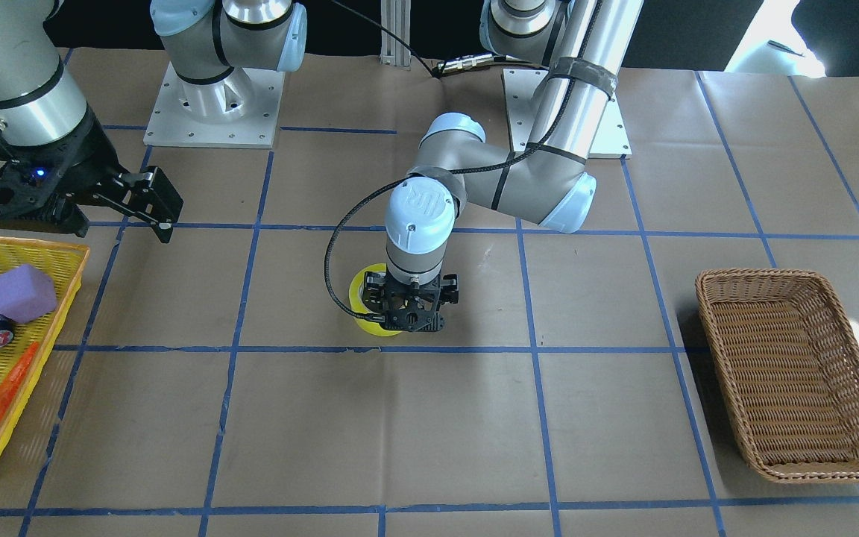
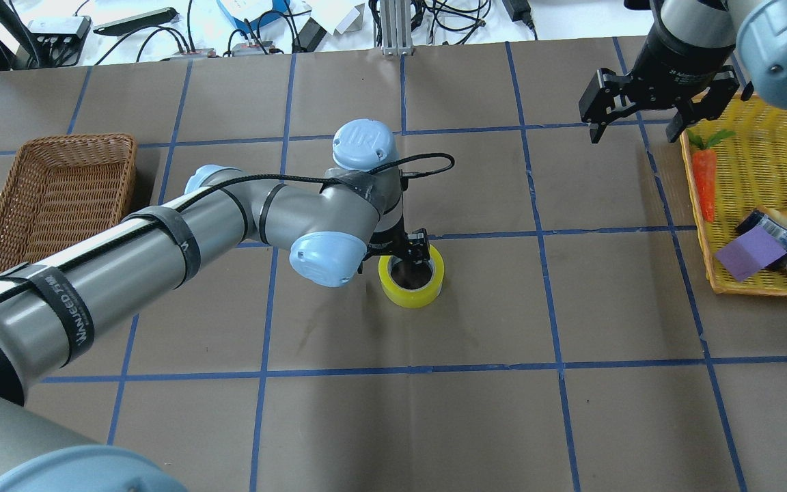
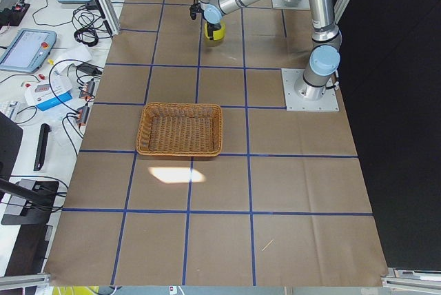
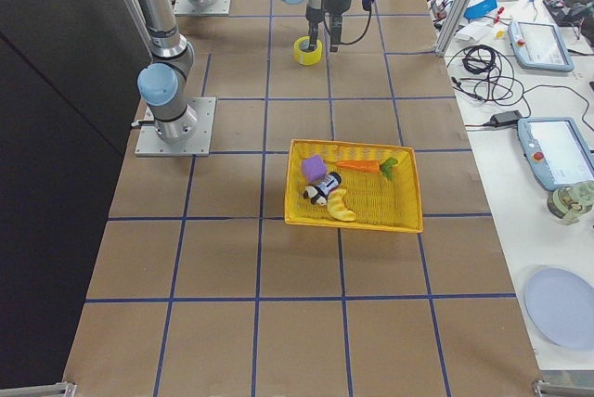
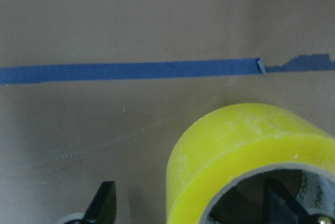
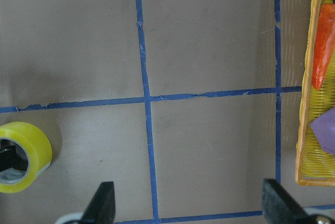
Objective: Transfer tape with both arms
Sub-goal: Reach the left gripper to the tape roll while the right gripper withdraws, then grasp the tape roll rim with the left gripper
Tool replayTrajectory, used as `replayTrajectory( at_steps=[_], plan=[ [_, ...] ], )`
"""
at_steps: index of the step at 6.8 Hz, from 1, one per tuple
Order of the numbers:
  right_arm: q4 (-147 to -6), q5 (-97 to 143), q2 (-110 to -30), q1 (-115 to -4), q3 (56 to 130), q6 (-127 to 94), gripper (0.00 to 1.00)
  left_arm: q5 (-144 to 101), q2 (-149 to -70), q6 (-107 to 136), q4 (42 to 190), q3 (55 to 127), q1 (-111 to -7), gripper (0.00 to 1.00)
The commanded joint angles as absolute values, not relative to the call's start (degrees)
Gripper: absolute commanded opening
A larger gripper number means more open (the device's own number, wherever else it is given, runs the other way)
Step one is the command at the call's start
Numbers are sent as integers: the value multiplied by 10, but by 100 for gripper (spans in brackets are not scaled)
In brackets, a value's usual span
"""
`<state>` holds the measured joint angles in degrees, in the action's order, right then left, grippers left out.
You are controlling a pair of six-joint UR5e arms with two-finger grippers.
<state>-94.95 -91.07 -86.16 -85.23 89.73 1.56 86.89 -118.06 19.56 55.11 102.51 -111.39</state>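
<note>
Surface: we see brown paper over the whole surface (image 2: 434, 424), ruled into squares by blue tape lines.
Room: past the far edge a white bench carries cables and small devices; the side views show tablets along that same side.
Tape: the tape (image 2: 412, 281) lies near the middle, between a wicker basket (image 2: 76, 139) far to the left and a yellow tray (image 2: 762, 292) far to the right.
Axis: the ring lies flat, its axis upright and its core open upward.
Left pincer: the left pincer (image 2: 412, 251) is released and straddles the ring's wall.
Wrist view only: one finger (image 5: 104, 203) stands outside, apart from the yellow wall, and the other (image 5: 277, 205) sits inside the core; overhead, the wrist hides this.
Right pincer: the right pincer (image 2: 634, 133) is released and grasps nothing, just beside the tray's far left corner.
Tray: it holds a carrot (image 2: 706, 181) and a purple block (image 2: 749, 254).
</note>
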Motion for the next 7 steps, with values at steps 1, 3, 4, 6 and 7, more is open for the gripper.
replayTrajectory(
  at_steps=[1, 3, 4, 6, 7],
  plan=[
    [-950, -911, -861, -853, 897, 16, 100, 864, -1185, 154, 544, 1033, -1116, 57],
    [-949, -911, -862, -853, 897, 16, 100, 863, -1177, 152, 544, 1033, -1114, 1],
    [-949, -911, -864, -853, 897, 16, 100, 864, -1170, 153, 546, 1033, -1108, 0],
    [-948, -911, -863, -854, 897, 15, 100, 874, -1118, 152, 584, 1026, -1053, 0],
    [-948, -911, -863, -854, 897, 15, 100, 883, -1084, 112, 598, 1014, -965, 1]
  ],
)
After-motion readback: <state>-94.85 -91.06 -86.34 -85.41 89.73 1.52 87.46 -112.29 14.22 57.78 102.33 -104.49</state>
